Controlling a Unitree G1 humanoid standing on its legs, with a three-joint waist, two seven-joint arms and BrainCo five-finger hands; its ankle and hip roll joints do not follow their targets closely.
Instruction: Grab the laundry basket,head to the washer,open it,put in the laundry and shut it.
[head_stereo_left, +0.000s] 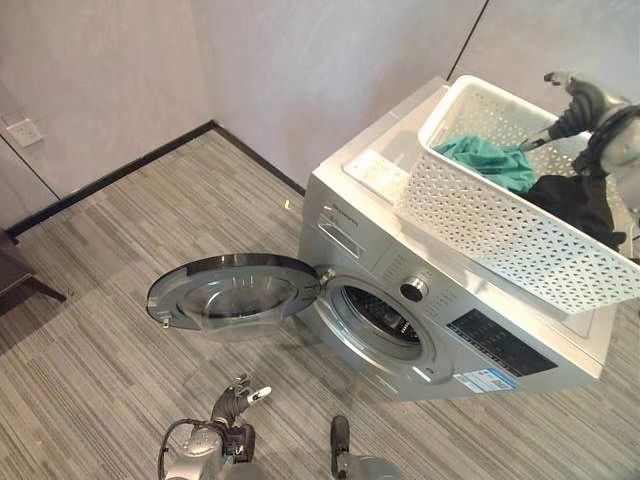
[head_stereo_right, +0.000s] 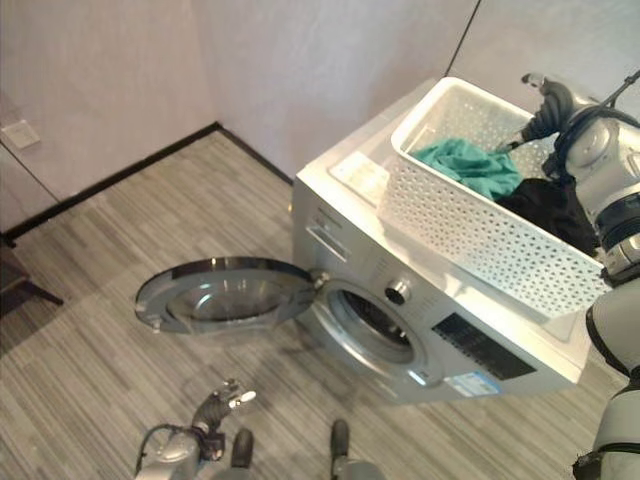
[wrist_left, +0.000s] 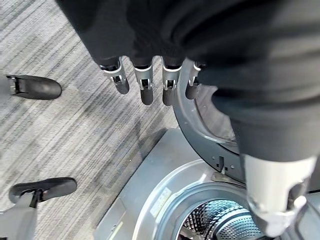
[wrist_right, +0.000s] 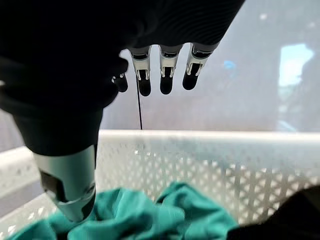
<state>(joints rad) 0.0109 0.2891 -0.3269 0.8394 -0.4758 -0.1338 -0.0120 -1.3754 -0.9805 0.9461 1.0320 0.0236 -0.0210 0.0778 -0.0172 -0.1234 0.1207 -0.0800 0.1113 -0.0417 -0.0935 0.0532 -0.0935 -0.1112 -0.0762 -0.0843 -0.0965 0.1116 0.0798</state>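
Note:
A silver front-loading washer (head_stereo_left: 470, 345) stands by the wall with its round door (head_stereo_left: 235, 290) swung wide open to the left, so the drum (head_stereo_left: 385, 318) is exposed. On top of it sits a white perforated laundry basket (head_stereo_left: 500, 225) holding a teal cloth (head_stereo_left: 490, 160) and a black cloth (head_stereo_left: 580, 205). My right hand (head_stereo_left: 575, 100) hovers over the basket's far side with straight fingers (wrist_right: 167, 75); its thumb (wrist_right: 70, 185) reaches down to the teal cloth (wrist_right: 150, 215). My left hand (head_stereo_left: 240, 400) hangs low in front of the open door, fingers (wrist_left: 146, 85) straight and holding nothing.
Grey striped carpet runs from the washer to the walls with their dark skirting. A wall socket (head_stereo_left: 25, 132) sits at the far left. A dark piece of furniture (head_stereo_left: 20, 275) juts in at the left edge.

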